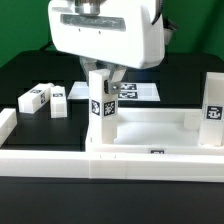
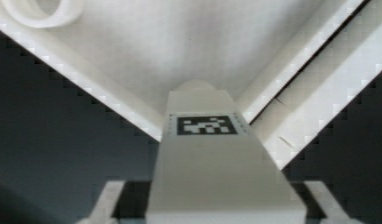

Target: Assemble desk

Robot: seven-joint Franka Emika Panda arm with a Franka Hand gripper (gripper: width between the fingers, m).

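1. Gripper (image 1: 105, 84) closed on an upright leg (image 1: 102, 108), with its fingers (image 2: 110, 203) pressed against opposite flat faces near the leg's upper end.
2. Directly beneath the gripper, the leg's lower end met a corner of the desk top (image 1: 160, 127). Whether it sat fully in a socket could not be told.
3. A standing leg (image 1: 213, 110) rose from another corner, well off to the gripper's side toward the exterior view's right. Two loose legs (image 1: 35, 97) lay on the table on the opposite side, and the marker board (image 1: 141, 92) lay just behind.
4. The leg looked like light, stiff plastic with smooth faces that could slip. A square hold on the flat sides, high up with the lower end left free, appeared the safest grip. A tilt could jam the leg at the socket.
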